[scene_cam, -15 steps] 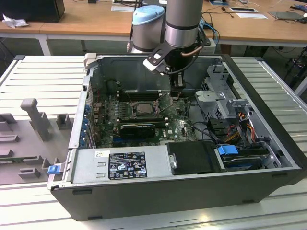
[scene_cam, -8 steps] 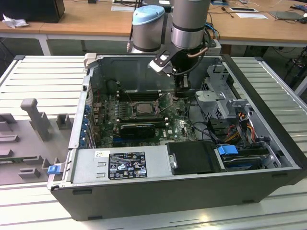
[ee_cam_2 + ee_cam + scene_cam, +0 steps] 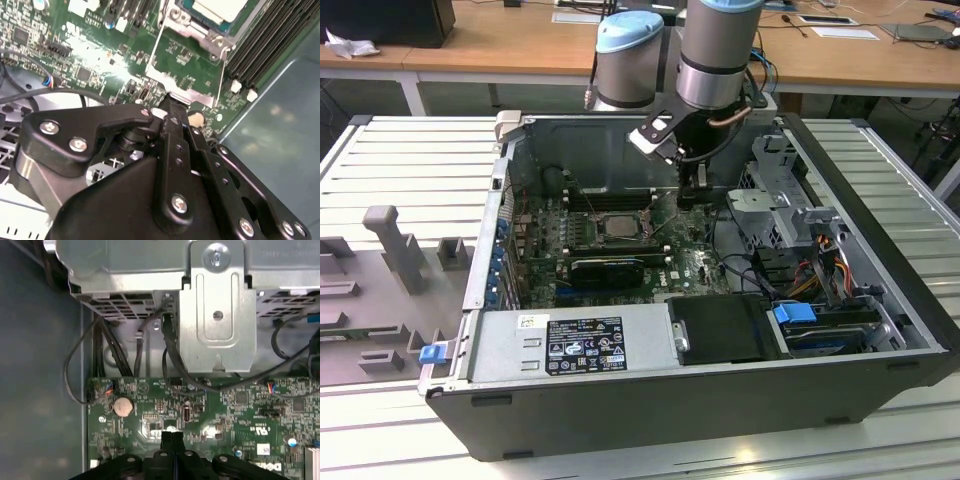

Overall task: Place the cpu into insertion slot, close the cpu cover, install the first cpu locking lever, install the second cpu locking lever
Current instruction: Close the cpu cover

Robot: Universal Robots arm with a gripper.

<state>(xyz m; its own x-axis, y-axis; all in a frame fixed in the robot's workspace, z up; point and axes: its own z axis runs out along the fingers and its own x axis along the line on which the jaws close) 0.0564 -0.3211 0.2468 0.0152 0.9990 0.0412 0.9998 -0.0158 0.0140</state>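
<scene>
Exterior view: an open computer case (image 3: pixel 670 400) lies on a slatted table (image 3: pixel 400 160). The arm enters at the upper centre of the frame, and the gripper (image 3: pixel 694 198) points down at the motherboard (image 3: pixel 700 265) in mid-frame. The cpu (image 3: pixel 618 225) sits in its socket, pale top up. It is on the exterior view's left of the gripper and slightly lower in the frame, near it but apart. The power supply (image 3: pixel 570 345) runs along the lower edge of the case. The drive cage (image 3: pixel 770 200) stands on the exterior view's right of the gripper.

The second wrist view shows detail the exterior view does not. The fingers (image 3: pixel 172 120) are pressed together into one narrow black tip, with nothing visibly pinched between them. Just past the tip the open cpu cover's metal frame sticks out over bare green board. Whether the tip touches the frame, I cannot tell. Past the frame, the chip lies uncovered in its socket. Memory slots (image 3: pixel 255 55) run alongside the socket.

The first wrist view faces away from the socket. The same closed fingertips hover over the board, with only a seam between them. Ahead of them are a coin cell (image 3: pixel 123 406) and black cables (image 3: pixel 170 355), then the drive cage's bracket
</scene>
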